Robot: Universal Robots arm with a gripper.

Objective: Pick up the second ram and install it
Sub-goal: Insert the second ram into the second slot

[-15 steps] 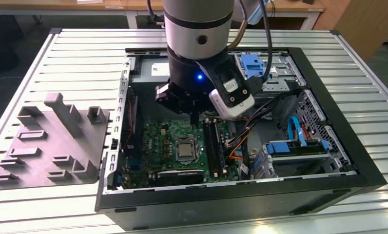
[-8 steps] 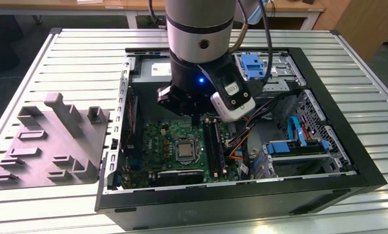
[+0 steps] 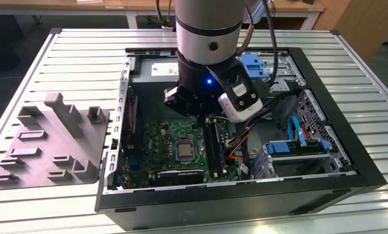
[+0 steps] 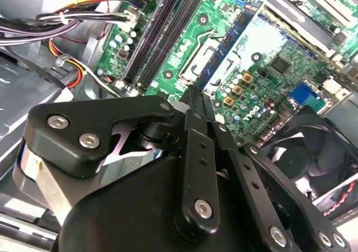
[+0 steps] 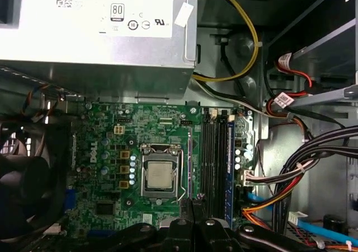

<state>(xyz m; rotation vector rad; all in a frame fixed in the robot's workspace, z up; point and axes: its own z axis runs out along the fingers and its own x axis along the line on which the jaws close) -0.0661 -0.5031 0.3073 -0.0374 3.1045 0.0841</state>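
My gripper [image 4: 193,93] hangs inside the open computer case [image 3: 350,161], above the green motherboard [image 5: 106,151]. Its black fingers [image 5: 196,206] meet at their tips, shut, with the second ram held between them. They hover over the board near the processor socket [image 5: 161,176], just beside the long black memory slots [image 5: 214,151]. Two long dark bars run side by side in that slot area [image 4: 159,36]. In the exterior view the fingertips show below the arm's wrist [image 3: 207,92].
A grey holder block [image 3: 54,141] stands on the slatted table at the exterior view's left. In the case are the power supply [image 5: 95,28], a black fan [image 4: 313,151], cable bundles [image 5: 313,157] and blue drive brackets [image 3: 298,146] beside the slots.
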